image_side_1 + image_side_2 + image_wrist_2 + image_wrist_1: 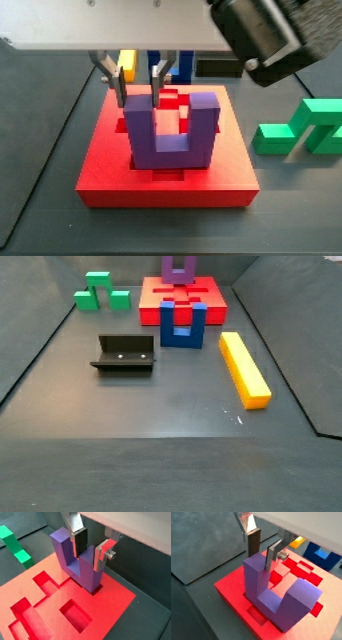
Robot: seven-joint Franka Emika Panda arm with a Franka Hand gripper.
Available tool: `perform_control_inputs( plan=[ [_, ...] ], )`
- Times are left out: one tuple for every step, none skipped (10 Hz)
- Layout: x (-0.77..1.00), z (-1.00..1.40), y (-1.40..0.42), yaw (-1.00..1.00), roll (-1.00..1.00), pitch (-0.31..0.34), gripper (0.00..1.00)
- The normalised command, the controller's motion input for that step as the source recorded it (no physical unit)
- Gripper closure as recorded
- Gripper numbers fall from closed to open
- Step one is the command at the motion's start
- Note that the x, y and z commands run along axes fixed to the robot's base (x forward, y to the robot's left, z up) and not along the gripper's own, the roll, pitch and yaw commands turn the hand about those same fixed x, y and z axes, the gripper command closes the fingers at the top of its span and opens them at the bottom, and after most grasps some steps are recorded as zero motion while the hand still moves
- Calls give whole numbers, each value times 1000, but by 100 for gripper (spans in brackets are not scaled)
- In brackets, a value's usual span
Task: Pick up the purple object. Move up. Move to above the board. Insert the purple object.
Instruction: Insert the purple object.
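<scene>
The purple object [171,145] is held upright over the board [160,185], its base bar just above a recess near one edge [97,587] and both prongs pointing up. My gripper [134,80] hangs over one prong, and in both wrist views its fingertips [253,542] flank that prong's top [254,562]. The jaws are shut on the purple prong. In a side view the purple object [177,268] shows at the far end of the board [147,301], where the gripper is cut off.
A green stepped block [305,130] lies beside the board. A blue U-shaped block [182,328] stands in front of the board, with a long yellow bar [243,368] on the floor next to it. The fixture [124,354] sits on the grey floor.
</scene>
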Motion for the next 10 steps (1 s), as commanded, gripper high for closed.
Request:
perform_control_inputs(
  plan=[
    [-146, -203, 0, -174, 49, -99, 100],
    [-23, 0, 0, -51, 0, -23, 100],
    [0, -3, 0, 0, 4, 0, 100],
    [-111, -17, 0, -60, 94, 0, 100],
    [-237, 37, 0, -114, 114, 3, 100],
    [-131, 377, 0, -74, 161, 31, 100],
    [-31, 280, -3, -51, 201, 39, 100],
    [3, 17, 0, 0, 31, 4, 100],
    [0, -37, 0, 0, 0, 0, 100],
    [103, -123, -106, 0, 69, 0, 100]
  ],
)
